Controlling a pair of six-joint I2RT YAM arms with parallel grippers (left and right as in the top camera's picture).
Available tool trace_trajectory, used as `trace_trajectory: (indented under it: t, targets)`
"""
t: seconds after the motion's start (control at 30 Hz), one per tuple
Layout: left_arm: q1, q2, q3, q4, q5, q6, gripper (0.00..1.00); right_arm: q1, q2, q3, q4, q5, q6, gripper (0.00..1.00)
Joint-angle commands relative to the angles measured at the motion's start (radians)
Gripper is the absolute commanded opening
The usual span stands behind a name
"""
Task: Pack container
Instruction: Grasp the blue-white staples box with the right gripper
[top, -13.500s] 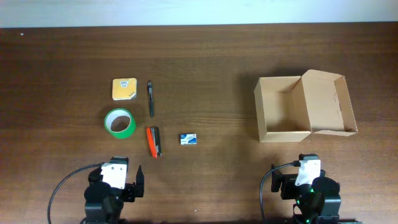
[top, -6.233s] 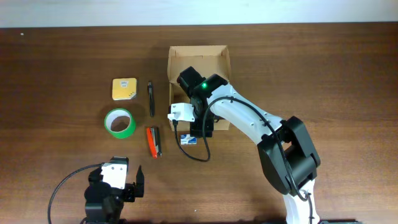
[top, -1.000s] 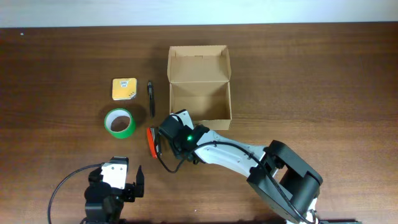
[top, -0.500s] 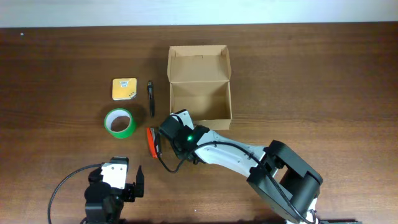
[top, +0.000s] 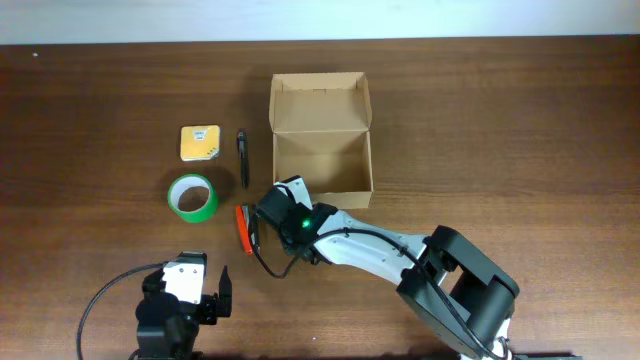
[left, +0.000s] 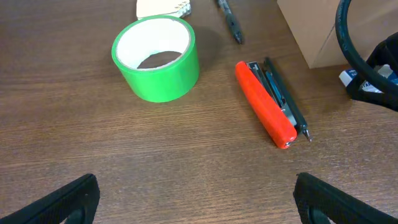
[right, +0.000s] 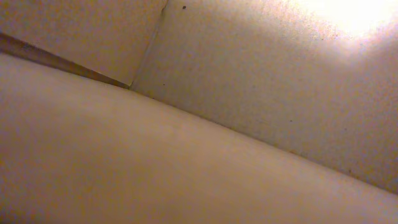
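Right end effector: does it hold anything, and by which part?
Cannot be told. The right end effector is at the small blue box, but the grip is hidden.

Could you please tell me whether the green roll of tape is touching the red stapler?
Apart. The left wrist view shows a strip of bare wooden table between the green roll of tape and the red stapler.

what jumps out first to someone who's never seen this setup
The right arm stretches across the table, its wrist low just in front of the open tan cardboard box at the centre. Left of the arm lie a bright green tape roll and a red stapler. The right wrist camera shows only cardboard, very close.
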Motion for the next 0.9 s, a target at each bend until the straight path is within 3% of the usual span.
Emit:
trace_trajectory:
  t: [0.0, 0.87]
  targets:
    - [0.006, -0.010, -0.004, 0.003, -0.006, 0.013, 0.99, -0.005, 0.025, -0.040, -0.019, -0.030, 0.009, 0.53]
    - [0.006, -0.010, -0.004, 0.003, -0.006, 0.013, 0.99, -0.002, -0.011, -0.039, -0.135, -0.051, 0.008, 0.52]
